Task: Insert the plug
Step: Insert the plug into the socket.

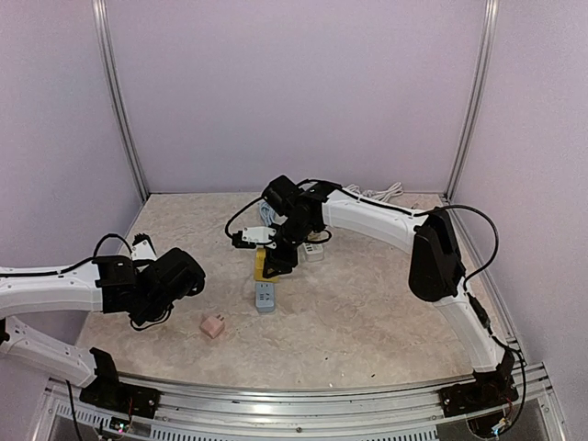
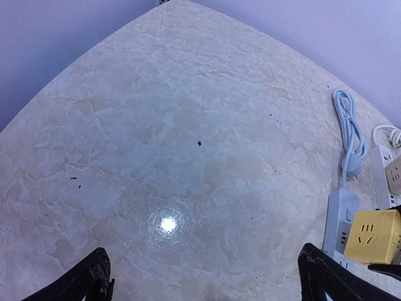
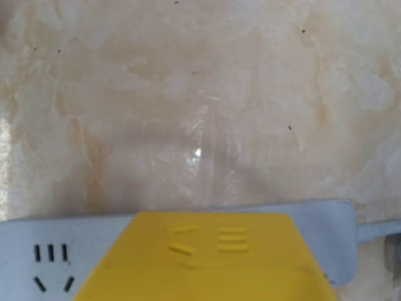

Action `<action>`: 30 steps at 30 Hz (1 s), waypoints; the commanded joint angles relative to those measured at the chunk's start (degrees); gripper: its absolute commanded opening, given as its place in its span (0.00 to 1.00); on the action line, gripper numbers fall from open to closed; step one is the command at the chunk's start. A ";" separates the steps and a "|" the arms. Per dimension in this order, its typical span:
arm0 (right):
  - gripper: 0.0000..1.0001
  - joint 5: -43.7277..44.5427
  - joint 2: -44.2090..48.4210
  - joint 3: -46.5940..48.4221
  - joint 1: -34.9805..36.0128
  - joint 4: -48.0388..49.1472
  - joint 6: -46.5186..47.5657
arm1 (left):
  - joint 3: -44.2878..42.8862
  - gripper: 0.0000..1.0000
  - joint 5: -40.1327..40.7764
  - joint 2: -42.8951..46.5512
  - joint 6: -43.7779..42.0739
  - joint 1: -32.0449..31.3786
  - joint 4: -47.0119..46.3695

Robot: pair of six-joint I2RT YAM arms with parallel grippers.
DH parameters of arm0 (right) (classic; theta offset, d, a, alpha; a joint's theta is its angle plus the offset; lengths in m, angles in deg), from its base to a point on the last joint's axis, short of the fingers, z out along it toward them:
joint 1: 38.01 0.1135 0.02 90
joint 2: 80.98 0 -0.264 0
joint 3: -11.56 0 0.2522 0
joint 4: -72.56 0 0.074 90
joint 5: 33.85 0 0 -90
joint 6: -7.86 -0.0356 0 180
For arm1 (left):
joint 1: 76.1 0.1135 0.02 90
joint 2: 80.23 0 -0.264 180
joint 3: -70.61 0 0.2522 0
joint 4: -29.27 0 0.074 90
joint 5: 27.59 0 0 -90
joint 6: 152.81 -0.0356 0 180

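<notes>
The plug is a yellow cube [image 1: 263, 265] with socket slots on its face, and my right gripper [image 1: 278, 260] is shut on it from above. It stands over the far end of a grey-blue power strip [image 1: 265, 297] in the middle of the table. In the right wrist view the yellow cube [image 3: 207, 257] fills the bottom and covers part of the strip [image 3: 56, 248]; my fingers do not show there. Whether the cube is seated in the strip I cannot tell. My left gripper [image 2: 203, 266] hangs open over bare table at the left. Its view has the cube [image 2: 373, 235] at the right edge.
A small pink adapter [image 1: 213, 325] lies on the table near the front, left of the strip. A white power strip [image 1: 314, 250] and coiled white cable [image 1: 377, 193] lie behind the right arm. The grey strip's cable [image 2: 348, 128] runs toward the back wall.
</notes>
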 commanded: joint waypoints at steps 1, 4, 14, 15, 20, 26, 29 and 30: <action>0.00 3.63 -4.61 -0.04 -0.41 -2.18 0.22 | 0.82 0.99 0.48 -0.59 0.82 -0.45 1.53; 0.00 1.56 -4.19 -0.53 -0.46 -2.00 0.51 | 0.76 0.99 0.48 -0.85 0.95 -0.50 1.43; 0.00 1.23 -6.08 -2.05 -0.26 -10.06 0.36 | 0.97 0.99 0.45 -1.51 2.19 -0.85 1.92; 0.00 0.91 -5.78 -3.00 -0.20 -10.41 0.05 | 1.04 0.99 0.55 -1.63 2.41 -0.85 1.89; 0.00 -1.79 -4.43 -5.88 0.39 -14.29 -2.73 | 0.61 0.99 0.55 -2.73 2.62 -0.93 1.89; 0.00 1.08 1.98 -14.81 3.74 -13.15 -5.82 | 0.34 0.99 1.00 -4.08 2.81 -1.03 1.40; 0.00 2.75 3.77 -15.56 5.42 -14.31 -6.74 | 0.34 0.99 1.46 -4.37 2.89 -1.08 1.32; 0.00 2.95 4.03 -15.37 5.82 -15.06 -6.89 | 0.44 0.99 1.59 -4.31 3.08 -1.06 1.28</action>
